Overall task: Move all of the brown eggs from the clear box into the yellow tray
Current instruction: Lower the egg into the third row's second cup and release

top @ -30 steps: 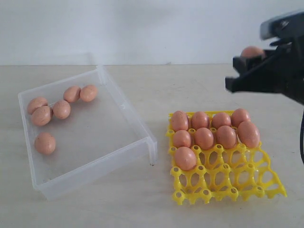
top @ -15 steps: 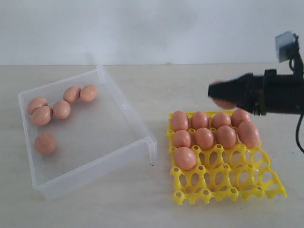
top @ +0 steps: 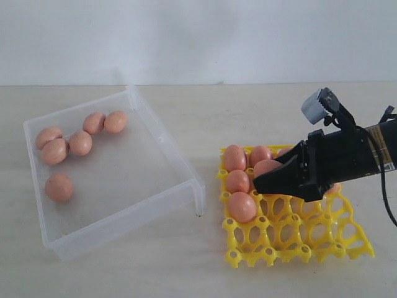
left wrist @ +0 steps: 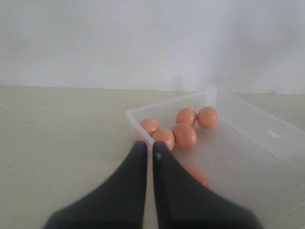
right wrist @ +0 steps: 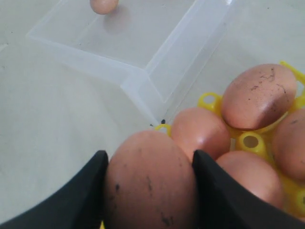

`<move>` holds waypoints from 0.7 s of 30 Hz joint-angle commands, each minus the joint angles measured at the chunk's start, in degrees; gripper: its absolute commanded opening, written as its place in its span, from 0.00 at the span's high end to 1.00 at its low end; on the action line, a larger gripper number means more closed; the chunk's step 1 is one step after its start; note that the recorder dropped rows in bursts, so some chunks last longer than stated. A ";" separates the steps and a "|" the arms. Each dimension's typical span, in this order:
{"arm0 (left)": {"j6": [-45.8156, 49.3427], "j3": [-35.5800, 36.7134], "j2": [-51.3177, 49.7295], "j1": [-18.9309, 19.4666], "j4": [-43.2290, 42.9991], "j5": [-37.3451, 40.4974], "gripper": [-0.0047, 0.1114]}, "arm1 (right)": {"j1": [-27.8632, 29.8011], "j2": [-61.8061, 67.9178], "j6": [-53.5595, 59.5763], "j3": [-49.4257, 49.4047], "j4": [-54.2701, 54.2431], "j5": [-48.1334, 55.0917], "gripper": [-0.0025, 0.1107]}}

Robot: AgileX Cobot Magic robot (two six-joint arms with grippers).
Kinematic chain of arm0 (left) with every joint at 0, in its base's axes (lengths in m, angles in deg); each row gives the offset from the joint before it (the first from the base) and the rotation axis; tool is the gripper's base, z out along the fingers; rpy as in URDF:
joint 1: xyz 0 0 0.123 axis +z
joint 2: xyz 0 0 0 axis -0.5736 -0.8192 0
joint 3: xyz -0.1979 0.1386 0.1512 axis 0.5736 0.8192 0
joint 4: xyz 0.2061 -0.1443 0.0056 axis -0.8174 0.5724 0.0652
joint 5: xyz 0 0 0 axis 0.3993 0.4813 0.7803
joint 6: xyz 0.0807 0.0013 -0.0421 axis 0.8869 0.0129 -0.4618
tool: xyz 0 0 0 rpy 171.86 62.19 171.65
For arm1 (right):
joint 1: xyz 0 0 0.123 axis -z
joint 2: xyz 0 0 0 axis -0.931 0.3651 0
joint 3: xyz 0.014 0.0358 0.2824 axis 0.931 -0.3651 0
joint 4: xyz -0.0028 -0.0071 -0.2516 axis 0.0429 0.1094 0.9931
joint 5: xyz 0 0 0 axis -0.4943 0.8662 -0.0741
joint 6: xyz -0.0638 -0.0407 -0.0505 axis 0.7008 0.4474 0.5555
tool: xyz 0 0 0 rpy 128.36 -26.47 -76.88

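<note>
In the exterior view the right pincer (top: 259, 184) reaches in from the right edge of the frame, low over the yellow tray (top: 298, 251) in the lower right, with its jaws clamped on a held egg (top: 266, 166). The right wrist view shows the grip plainly: the pinkish, dark-speckled egg fills the gap, with a black finger (right wrist: 86, 195) pressed against each flank. The held egg hangs over the left-middle part of the tray, just beside the tray eggs (top: 234, 158) already seated there. Whether it touches the lattice cannot be told. Four seated eggs show clearly on the tray's left side: two in the far row, one in the second row and one in the third. More eggs are mostly hidden behind the black arm. The near rows of cells are open yellow cups. The clear box (top: 155, 133) lies on the pale bench (top: 205, 267) in the left half of the frame, its right corner close beside the tray. It holds six brown eggs (top: 80, 143), five bunched in its upper-left corner and one alone lower down near the left wall. In the left wrist view the left pincer (left wrist: 148, 150) has its jaws together with only a thin slit between them, gripping nothing, and it points toward the box corner where the eggs lie.
</note>
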State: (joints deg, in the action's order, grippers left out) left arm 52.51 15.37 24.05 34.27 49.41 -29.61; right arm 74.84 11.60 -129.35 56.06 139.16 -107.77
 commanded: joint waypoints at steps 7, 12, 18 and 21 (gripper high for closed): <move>-0.10 0.15 0.20 0.11 -0.07 -0.22 0.92 | -0.12 2.83 -0.46 0.35 -0.15 1.32 0.81; -0.10 0.15 0.20 0.11 -0.07 -0.22 0.92 | -0.12 3.72 -0.33 0.35 -0.15 0.84 0.81; -0.10 0.15 0.20 0.11 -0.07 -0.12 0.92 | -0.12 3.72 -1.23 0.35 -0.15 0.96 0.81; -0.10 0.15 0.20 0.11 -0.07 -0.12 0.92 | -0.12 3.72 -1.36 0.35 -0.15 0.96 0.81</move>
State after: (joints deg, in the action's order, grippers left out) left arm 52.51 15.37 24.05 34.27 49.41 -29.61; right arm 74.84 15.45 -130.63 56.28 139.20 -106.11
